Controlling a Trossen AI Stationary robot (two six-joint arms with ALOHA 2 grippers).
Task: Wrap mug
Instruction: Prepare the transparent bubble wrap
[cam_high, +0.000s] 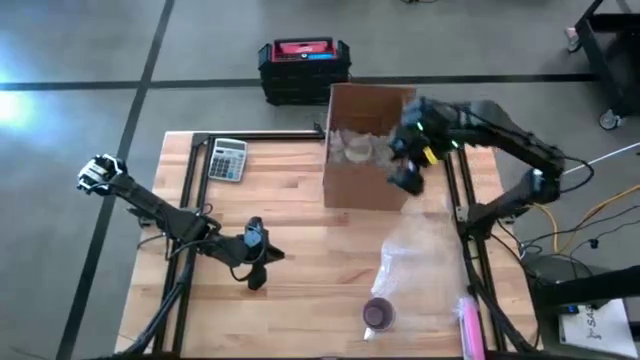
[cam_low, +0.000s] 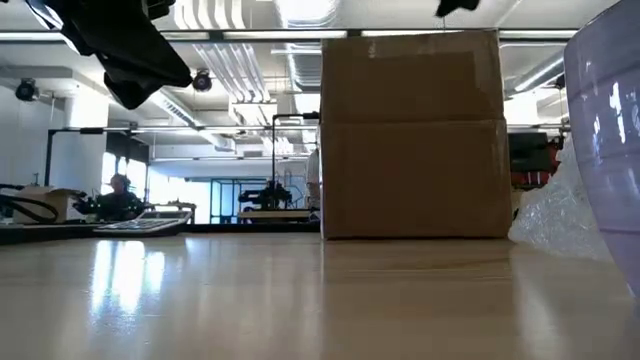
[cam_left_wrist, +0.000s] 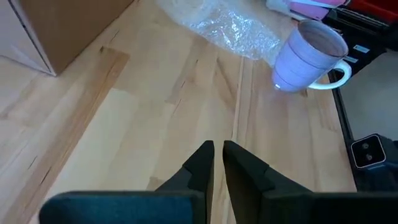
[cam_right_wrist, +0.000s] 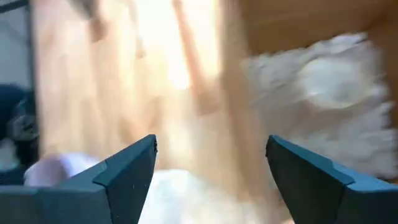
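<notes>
Over the near wall of the cardboard box (cam_high: 368, 150) I have the right gripper (cam_high: 407, 180), fingers spread wide with nothing between them; my right wrist view is smeared, showing pale crumpled packing inside the box on one side and table with the mug and the wrap on the other. Below and toward the front edge from that gripper lies the sheet of bubble wrap (cam_high: 420, 255), and the mug (cam_high: 378, 314) stands just past the wrap's front corner, close to the table's (cam_high: 290, 230) front edge. It is lavender, upright, mouth up, its white handle turned away from the wrap.

My left gripper (cam_high: 256, 270) sits low over the middle of the table, fingers nearly together with a thin gap and nothing held. Ahead of it and off to one side I see the mug, well apart, with the wrap touching or just beside the mug's far side. A pink object (cam_high: 470, 325) lies beyond the mug by the table's right rail. A calculator (cam_high: 228, 159) rests at the far left corner.
</notes>
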